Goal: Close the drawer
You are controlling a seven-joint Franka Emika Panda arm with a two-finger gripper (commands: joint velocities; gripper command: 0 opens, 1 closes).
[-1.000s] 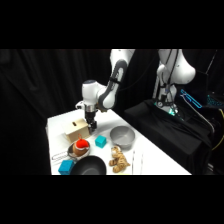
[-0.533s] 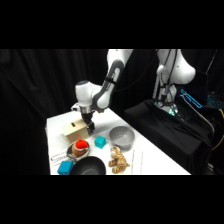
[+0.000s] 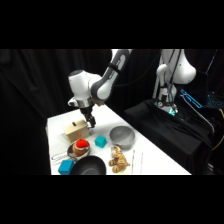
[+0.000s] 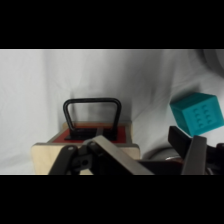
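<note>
Wooden and small, the light tan box sits toward the back left of the white bench, and the gripper hangs at its right end. From the wrist camera the drawer lies directly beneath the fingers: an orange-brown tray with a reddish inside, its thin dark wire handle standing up as a loop at the front. How far the drawer stands out from the box I cannot say for sure, since the linkage covers the joint.

I judge the drawer to be light and stiff, plain wood sliding on wood, so it should move with a modest push and may stick if pushed off-line. The box itself looks light too and could skid across the smooth bench instead of letting the tray slide in. The wire loop is thin and would slip or bend under a hard pinch; the flat wooden front below it seems the better place to press, squarely and low.

The fingers are spread wide open; one pale finger crosses the foreground and a dark one rises at the right, holding nothing that I can make out. A teal cube lies just beside the box
</note>
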